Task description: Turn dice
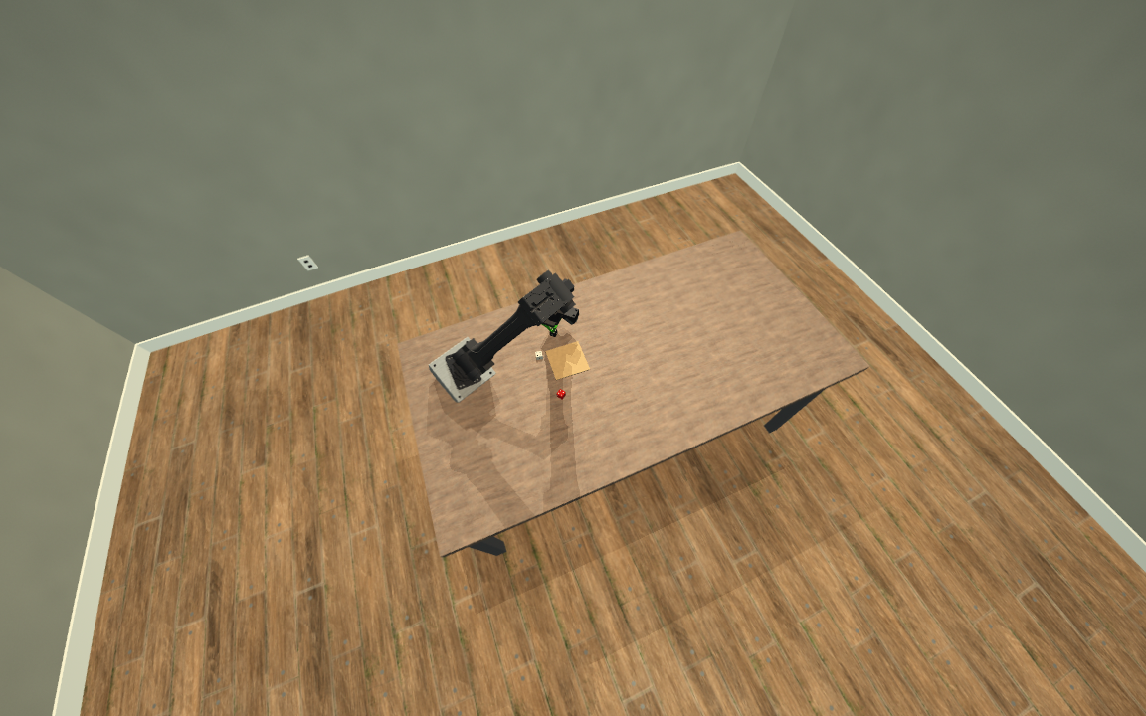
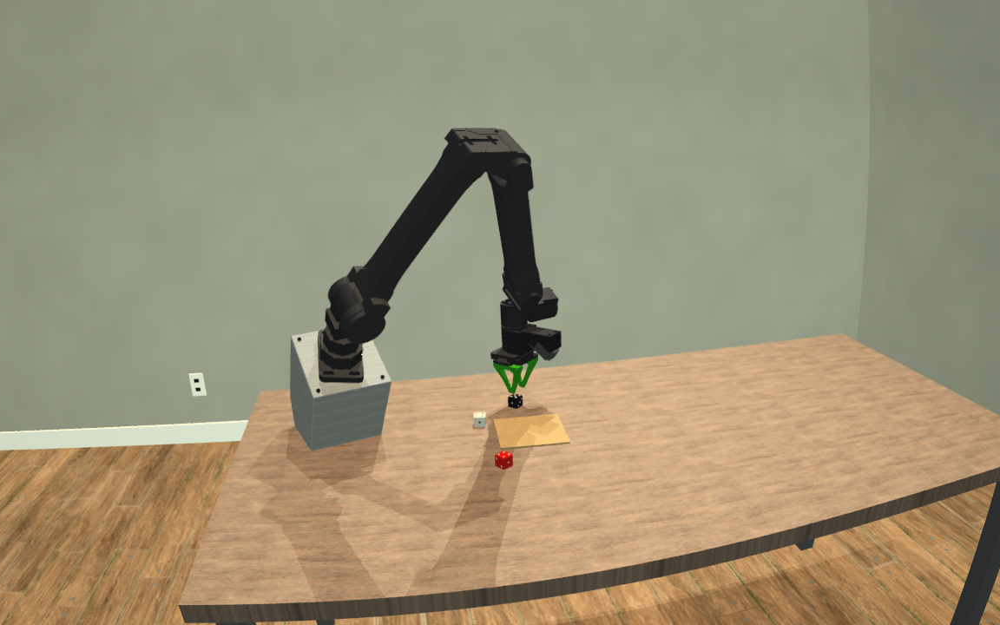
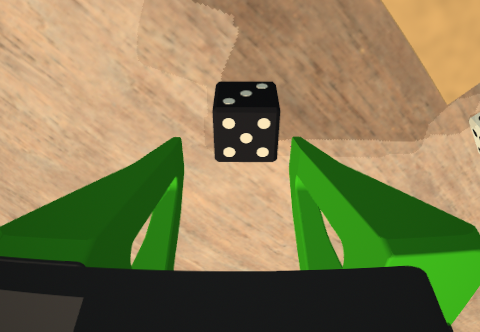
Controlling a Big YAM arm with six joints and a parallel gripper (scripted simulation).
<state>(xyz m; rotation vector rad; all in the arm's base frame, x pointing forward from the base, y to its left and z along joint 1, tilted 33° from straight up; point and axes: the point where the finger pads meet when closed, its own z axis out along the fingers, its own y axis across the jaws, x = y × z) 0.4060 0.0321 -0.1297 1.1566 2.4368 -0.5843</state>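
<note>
A black die point(image 3: 246, 122) lies on the table just off the mat's far edge; it also shows in the exterior view point(image 2: 515, 401). The face turned to the wrist camera shows five pips. My gripper point(image 3: 236, 152) with green fingers hovers right above the black die, open, with the fingers apart on either side and not touching it; it shows in the exterior view point(image 2: 515, 388) too. The tan mat point(image 2: 530, 430) lies flat with no die on it. A white die point(image 2: 479, 419) sits left of the mat. A red die point(image 2: 503, 459) sits in front of the mat.
The arm's grey base block point(image 2: 338, 398) stands at the table's back left. The table's front edge point(image 2: 643, 559) is well away from the dice.
</note>
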